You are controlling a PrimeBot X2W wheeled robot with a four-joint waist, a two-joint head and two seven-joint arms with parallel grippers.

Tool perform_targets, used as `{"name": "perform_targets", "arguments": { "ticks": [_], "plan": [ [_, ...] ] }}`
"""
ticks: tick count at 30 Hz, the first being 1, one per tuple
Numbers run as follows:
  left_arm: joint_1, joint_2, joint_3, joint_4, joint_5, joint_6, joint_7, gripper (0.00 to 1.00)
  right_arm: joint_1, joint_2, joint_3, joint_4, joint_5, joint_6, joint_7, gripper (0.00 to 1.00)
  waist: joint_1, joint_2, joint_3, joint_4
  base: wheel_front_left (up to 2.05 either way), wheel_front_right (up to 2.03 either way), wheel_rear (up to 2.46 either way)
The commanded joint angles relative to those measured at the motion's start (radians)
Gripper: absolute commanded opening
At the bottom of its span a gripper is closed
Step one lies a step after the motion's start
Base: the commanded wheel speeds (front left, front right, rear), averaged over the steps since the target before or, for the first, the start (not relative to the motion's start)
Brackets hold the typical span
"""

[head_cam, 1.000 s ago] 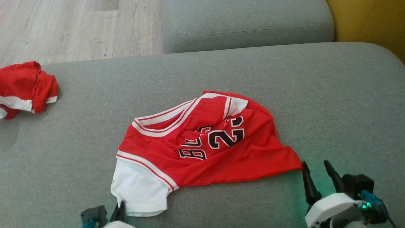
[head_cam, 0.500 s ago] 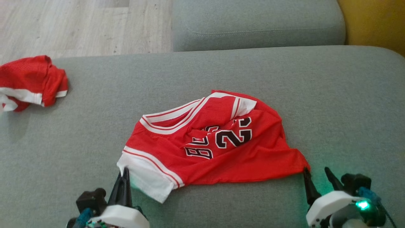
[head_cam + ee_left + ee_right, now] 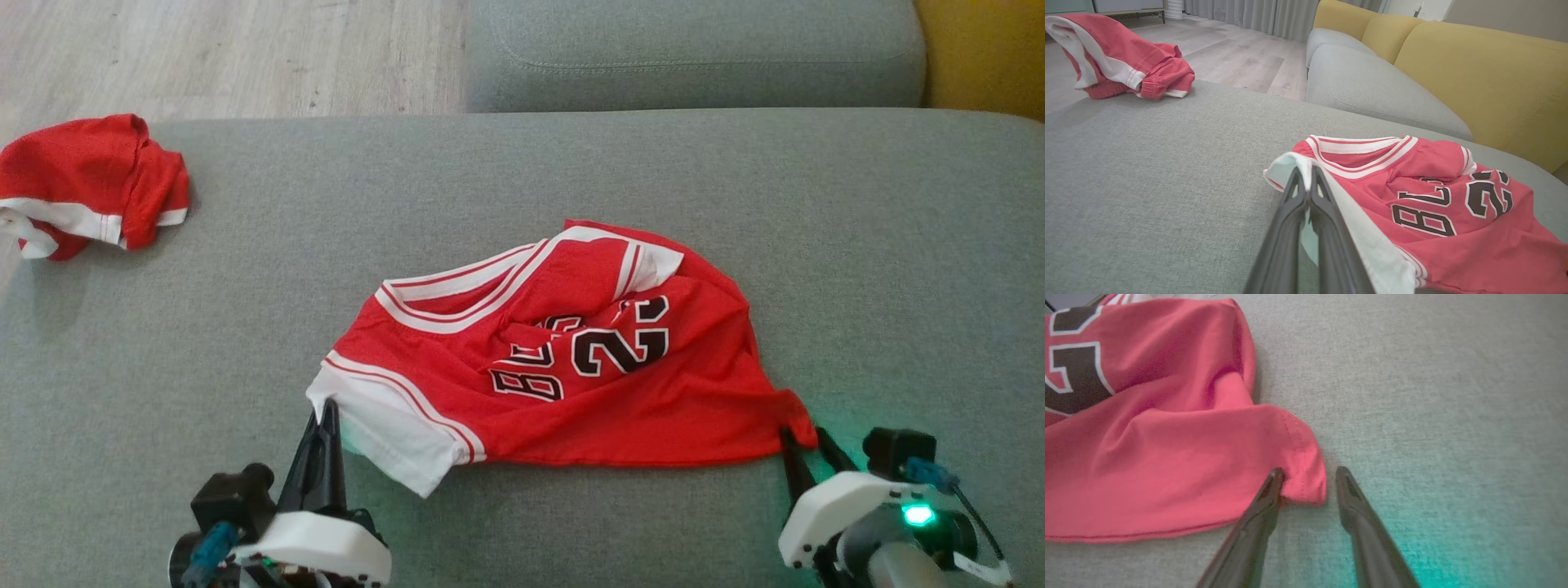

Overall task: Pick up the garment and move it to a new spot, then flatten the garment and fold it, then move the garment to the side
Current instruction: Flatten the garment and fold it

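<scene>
Black and thin, the two fingers of the left gripper are squeezed tight together on the white sleeve of the red jersey. The sleeve edge is lifted a little off the seat. The right gripper has its fingers apart, one on each side of the jersey's red corner. One finger touches the cloth and the other is just beside it, so nothing is pinched there. The jersey lies crumpled in the middle of the grey sofa seat, black numbers showing. Another red and white garment sits bunched up far off at the seat's left edge. Past the seat are a wood floor and a yellow cushion.
</scene>
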Motion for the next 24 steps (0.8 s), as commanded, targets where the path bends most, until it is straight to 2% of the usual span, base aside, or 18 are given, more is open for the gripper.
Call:
{"name": "perform_targets", "arguments": {
  "ticks": [1, 2, 4, 5, 10, 14, 20, 24],
  "plan": [
    [-0.023, 0.015, 0.028, -0.043, 0.009, 0.009, -0.002, 0.00, -0.043, -0.004, 0.036, -0.009, 0.010, 0.004, 0.009, 0.52, 0.0001, 0.0000, 0.002, 0.001, 0.00, 0.00, 0.00],
    [-0.022, 0.016, 0.028, -0.045, 0.009, 0.011, -0.002, 0.00, -0.044, -0.004, 0.042, -0.005, 0.017, 0.004, 0.013, 0.45, 0.0001, 0.0000, 0.002, 0.000, 0.00, 0.00, 0.00],
    [-0.022, 0.018, 0.029, -0.050, 0.008, 0.012, -0.002, 0.00, -0.045, -0.004, 0.051, 0.001, 0.028, 0.004, 0.018, 0.22, 0.0001, 0.0000, 0.004, 0.000, 0.00, 0.00, 0.00],
    [-0.021, 0.019, 0.029, -0.051, 0.007, 0.013, -0.002, 0.00, -0.046, -0.004, 0.054, 0.004, 0.033, 0.004, 0.021, 0.00, 0.0001, 0.0000, 0.005, -0.001, 0.00, 0.00, 0.00],
    [-0.030, 0.020, 0.031, -0.066, 0.001, 0.011, -0.010, 0.00, -0.054, -0.004, 0.074, -0.025, 0.086, 0.004, 0.008, 0.00, 0.0001, 0.0000, 0.006, -0.008, 0.00, 0.00, 0.00],
    [-0.056, 0.032, 0.044, -0.120, 0.007, 0.009, -0.036, 0.00, -0.066, -0.004, 0.081, -0.105, 0.147, 0.004, -0.003, 0.00, 0.0001, 0.0000, -0.006, -0.023, 0.00, 0.00, 0.00],
    [-0.123, 0.066, 0.067, -0.270, 0.022, 0.005, -0.046, 0.00, -0.073, -0.004, 0.115, -0.362, 0.258, 0.004, 0.046, 0.00, 0.0001, 0.0000, -0.045, -0.058, 0.00, 0.00, 0.00],
    [-0.197, 0.093, 0.088, -0.402, 0.022, 0.000, -0.019, 0.00, -0.072, -0.004, 0.109, -0.593, 0.264, 0.004, 0.119, 0.00, 0.0001, 0.0000, -0.063, -0.079, 0.00, 0.00, 0.00]
  ]
}}
